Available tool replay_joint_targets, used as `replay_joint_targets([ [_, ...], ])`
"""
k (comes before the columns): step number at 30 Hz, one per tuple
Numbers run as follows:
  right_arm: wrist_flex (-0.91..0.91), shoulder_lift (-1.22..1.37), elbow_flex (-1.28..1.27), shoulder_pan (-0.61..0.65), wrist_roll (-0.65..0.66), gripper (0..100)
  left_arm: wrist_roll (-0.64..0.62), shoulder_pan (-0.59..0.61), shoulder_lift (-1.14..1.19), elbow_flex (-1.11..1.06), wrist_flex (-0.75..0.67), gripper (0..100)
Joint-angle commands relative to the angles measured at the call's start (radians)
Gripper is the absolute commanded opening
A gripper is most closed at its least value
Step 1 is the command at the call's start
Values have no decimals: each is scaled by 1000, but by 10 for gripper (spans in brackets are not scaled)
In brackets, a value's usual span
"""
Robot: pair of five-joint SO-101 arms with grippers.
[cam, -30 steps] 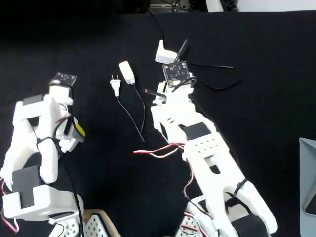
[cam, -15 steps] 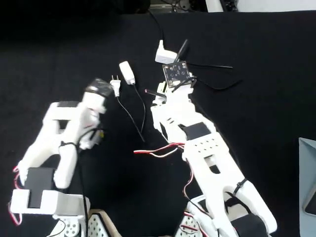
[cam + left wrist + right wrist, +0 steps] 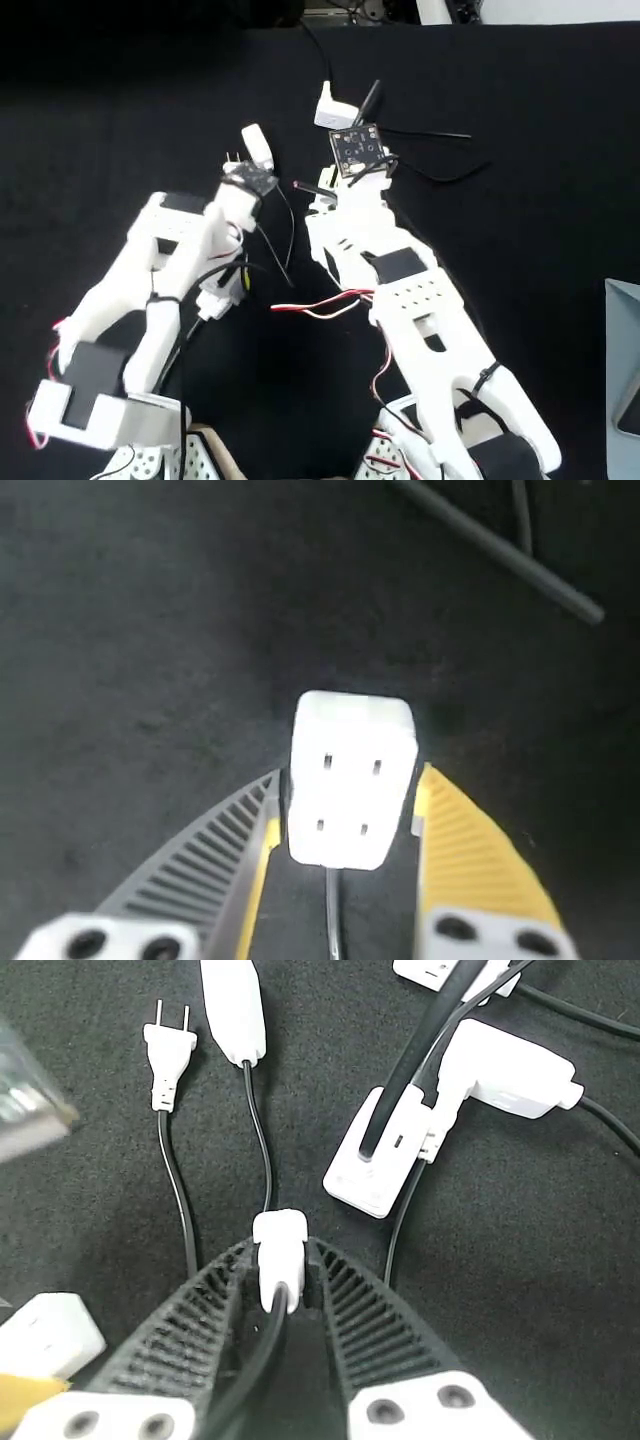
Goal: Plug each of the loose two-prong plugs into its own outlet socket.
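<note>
My left gripper point(image 3: 350, 785) is open around a white outlet socket point(image 3: 352, 735) whose two pairs of slots face the camera; a grey finger and a yellow finger point(image 3: 460, 845) are at its sides. My right gripper point(image 3: 280, 1252) is shut on a small white plug point(image 3: 280, 1232) with a black cable. A loose two-prong plug point(image 3: 168, 1045) lies on the black cloth beside a long white socket point(image 3: 232, 1005). From above, the left arm's wrist point(image 3: 247, 186) hangs right by that loose plug point(image 3: 232, 158), and the right arm's wrist point(image 3: 357, 148) is near a white adapter point(image 3: 335, 108).
A white outlet block point(image 3: 385, 1150) with a black cable plugged in and a white adapter point(image 3: 510, 1070) lie past my right gripper. Thin black cords point(image 3: 270, 235) run between the two arms. A grey box point(image 3: 625, 370) stands at the table's right edge.
The left arm has swung from the table's left side toward the middle and now sits by the loose plug. The right arm has stayed still.
</note>
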State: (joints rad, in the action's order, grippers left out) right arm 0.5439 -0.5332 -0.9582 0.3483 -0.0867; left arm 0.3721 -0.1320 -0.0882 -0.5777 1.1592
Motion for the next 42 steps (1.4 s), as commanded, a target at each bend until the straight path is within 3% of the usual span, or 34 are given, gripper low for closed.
replay_joint_targets([
  [1, -12, -4, 41, -9, 0, 11, -28, -8, -169, 68, 78, 224],
  [5, -11, -5, 39, -6, 0, 11, -28, 30, -333, 18, 97, 225],
  [9, 35, -7, 48, -3, 46, 11, -28, 147, -474, -50, 94, 224],
  [16, 212, -62, 71, 172, 152, 11, -121, 369, -695, -272, -12, 220],
  [25, 224, -67, 79, 331, 216, 11, -137, 581, -941, -582, -155, 220],
  [33, 222, 47, 182, 397, 227, 11, -135, 584, -1083, -792, -258, 220],
  [42, 224, 325, 378, 411, 224, 11, -133, 581, -1137, -825, -255, 222],
])
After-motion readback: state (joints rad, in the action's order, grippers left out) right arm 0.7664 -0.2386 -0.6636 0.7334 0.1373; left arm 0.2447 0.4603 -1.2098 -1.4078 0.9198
